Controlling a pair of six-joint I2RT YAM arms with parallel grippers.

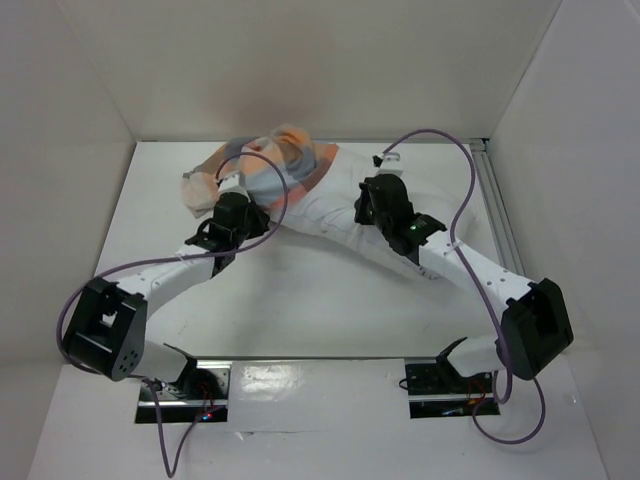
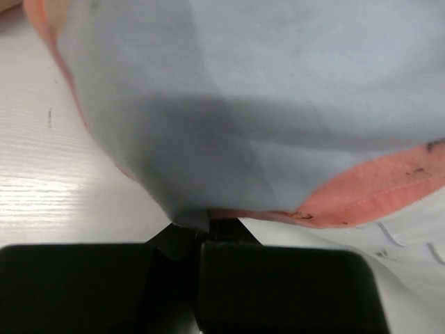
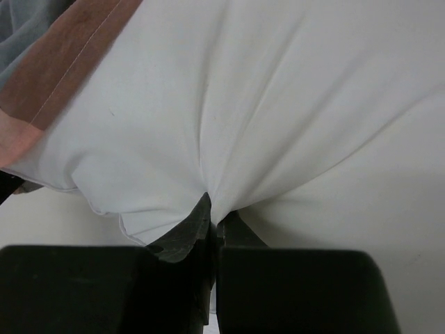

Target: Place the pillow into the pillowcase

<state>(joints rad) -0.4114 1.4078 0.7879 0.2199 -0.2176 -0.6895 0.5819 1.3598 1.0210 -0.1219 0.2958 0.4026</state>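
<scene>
1. Looking down from the top camera, I see the pillow [image 1: 335,200] lying across the far half of the table [image 1: 300,300]. Its left end is covered by the checked pillowcase [image 1: 285,160] and its right end is bare. My left gripper [image 1: 228,195] sits at the pillow's covered left end, and my right gripper [image 1: 372,195] rests on the bare right part. I judge the case to be only partly on.

2. From the left wrist, my left gripper [image 2: 203,233] is closed tight on a fold of the pillowcase [image 2: 264,104], just where the blue check meets the orange hem. A strip of white pillow [image 2: 410,243] shows just beyond that hem. I cannot tell whether I have pinched one layer or both. To do this well, I should draw the hem low along the pillow toward its bare end. The pull should be steady, since so small a pinch could slip.

3. From the right wrist, my right gripper [image 3: 212,219] is clamped on a gather of the pillow [image 3: 292,104], with creases fanning out from the pinch. The pillowcase [image 3: 62,76] hem lies near, on the pillow's covered side. This grip should serve as the anchor, holding or feeding the pillow into the case while the left draws fabric over it. I should let go before the hem reaches my fingers.
</scene>
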